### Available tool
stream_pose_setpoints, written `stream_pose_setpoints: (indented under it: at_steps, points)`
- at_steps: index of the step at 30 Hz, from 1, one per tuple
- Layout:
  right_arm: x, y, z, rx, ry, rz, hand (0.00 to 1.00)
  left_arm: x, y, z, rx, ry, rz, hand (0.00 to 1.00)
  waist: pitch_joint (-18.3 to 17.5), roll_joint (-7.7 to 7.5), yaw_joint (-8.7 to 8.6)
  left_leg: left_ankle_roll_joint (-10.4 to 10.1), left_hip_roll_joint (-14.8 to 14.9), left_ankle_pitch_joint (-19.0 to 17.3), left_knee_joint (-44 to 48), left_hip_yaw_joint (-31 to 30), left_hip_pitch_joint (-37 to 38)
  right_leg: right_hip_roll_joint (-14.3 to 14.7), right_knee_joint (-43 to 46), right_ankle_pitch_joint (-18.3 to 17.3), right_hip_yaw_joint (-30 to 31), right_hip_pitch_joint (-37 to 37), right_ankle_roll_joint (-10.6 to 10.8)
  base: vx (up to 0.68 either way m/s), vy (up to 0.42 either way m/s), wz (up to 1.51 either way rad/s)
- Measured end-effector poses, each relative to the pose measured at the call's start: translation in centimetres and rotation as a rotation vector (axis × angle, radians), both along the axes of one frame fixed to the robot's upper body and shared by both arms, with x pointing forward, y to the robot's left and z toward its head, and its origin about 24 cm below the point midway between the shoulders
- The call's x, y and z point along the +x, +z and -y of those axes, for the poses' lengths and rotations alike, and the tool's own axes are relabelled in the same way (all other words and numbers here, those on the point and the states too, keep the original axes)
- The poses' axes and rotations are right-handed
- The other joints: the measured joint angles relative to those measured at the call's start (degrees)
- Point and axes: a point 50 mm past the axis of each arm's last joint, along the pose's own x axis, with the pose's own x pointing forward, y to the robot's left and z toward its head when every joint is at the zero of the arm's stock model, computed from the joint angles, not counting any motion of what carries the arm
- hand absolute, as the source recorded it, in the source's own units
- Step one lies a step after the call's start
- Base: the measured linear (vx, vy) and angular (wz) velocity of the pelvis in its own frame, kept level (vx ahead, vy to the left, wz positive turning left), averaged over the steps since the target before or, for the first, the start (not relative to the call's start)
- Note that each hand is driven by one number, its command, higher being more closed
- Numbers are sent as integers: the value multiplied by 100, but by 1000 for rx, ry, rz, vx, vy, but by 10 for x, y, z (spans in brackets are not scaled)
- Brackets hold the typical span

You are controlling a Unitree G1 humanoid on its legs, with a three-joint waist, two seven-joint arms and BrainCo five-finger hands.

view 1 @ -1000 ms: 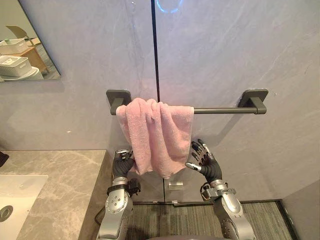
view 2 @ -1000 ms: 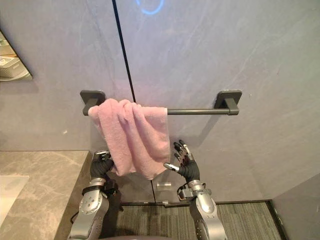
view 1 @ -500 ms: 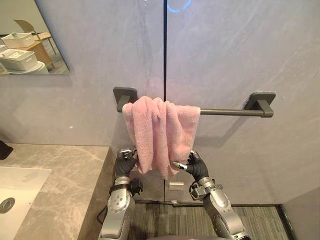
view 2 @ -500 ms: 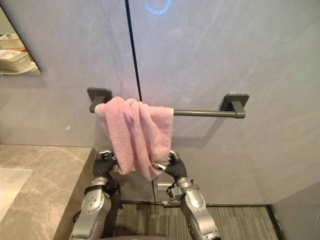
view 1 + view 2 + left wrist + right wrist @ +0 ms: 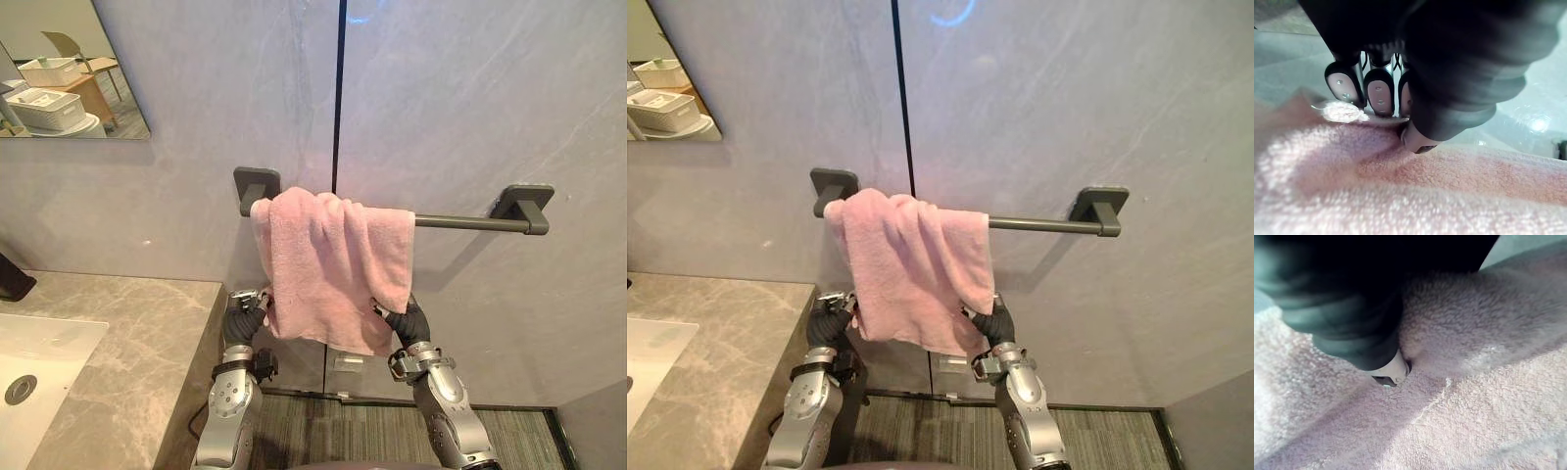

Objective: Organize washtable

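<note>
Pink towel over the wall bar, long axis vertical.

Nothing legible: no print or label on the pink towel, towel rail, wall or stone countertop.

**Around the bathroom**

A mirror sits in the upper left corner, with white baskets reflected in it (two of them). The grey stone wall has a dark vertical seam near the centre. Striped floor runs along the bottom edge.
</note>
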Motion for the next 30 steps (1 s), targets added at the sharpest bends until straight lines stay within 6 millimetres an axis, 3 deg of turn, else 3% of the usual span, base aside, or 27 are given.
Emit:
stream_pose_setpoints:
  at_steps: [15,30]
  points:
    - [-2,10,44,17,-266,29,100,1,9,-4,-18,-1,45,100,4,10,-5,0,3,-30,11,66,-19,2,-29,4,63,-32,6,-7,-4,-1]
    - [-8,13,58,33,-354,43,100,2,15,-1,-27,-20,74,100,2,115,-69,3,2,-44,22,118,-66,0,-19,8,132,-118,11,-10,-6,-2]
